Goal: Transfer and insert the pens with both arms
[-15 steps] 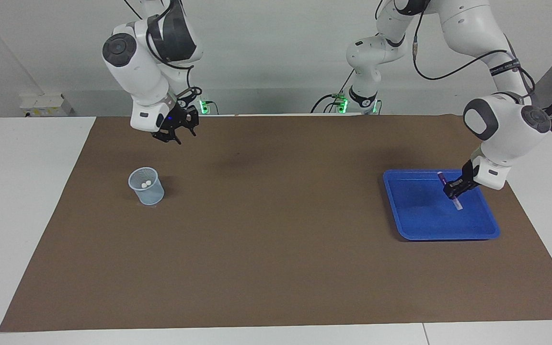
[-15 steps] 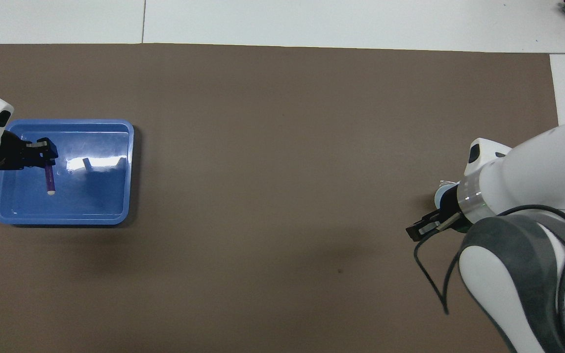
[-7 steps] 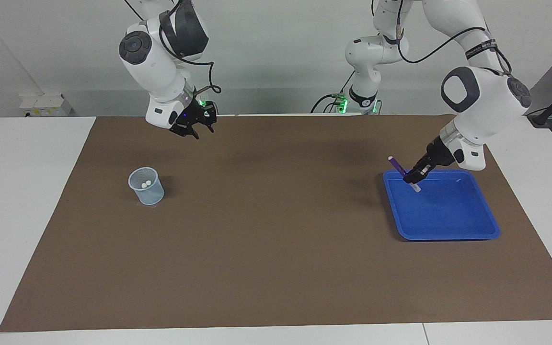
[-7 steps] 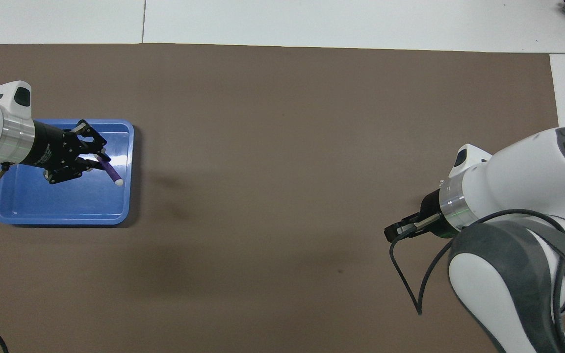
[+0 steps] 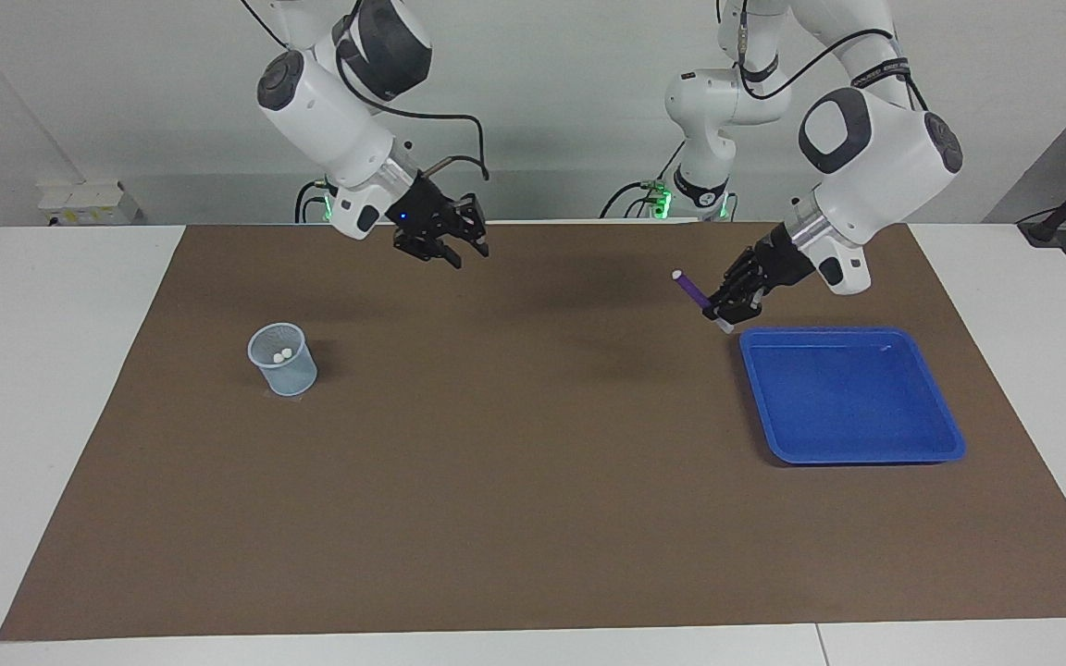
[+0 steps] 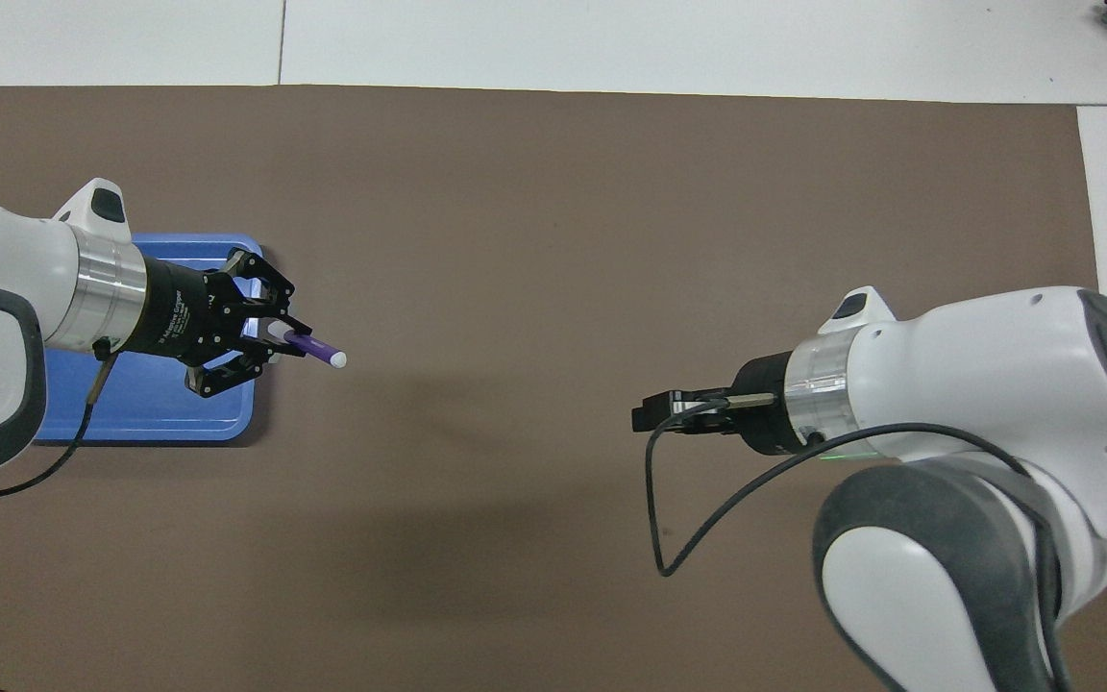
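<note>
Bright even overhead light; soft arm shadows on brown mat (image 5: 533, 518); sharp focus.

A white table (image 5: 52, 370) bears a brown mat (image 5: 533, 481); on it, a blue tray (image 5: 949, 435) and a clear cup (image 5: 285, 370).

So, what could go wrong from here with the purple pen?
1. The left gripper holds the purple pen near one end, tilted, over the mat beside the tray. In a handover the long free part may swing or slip.
2. The right gripper is in the air too. If the two meet off line, the pen may drop on the mat.
3. The cup already shows two pen ends, so the purple pen may catch on them.
</note>
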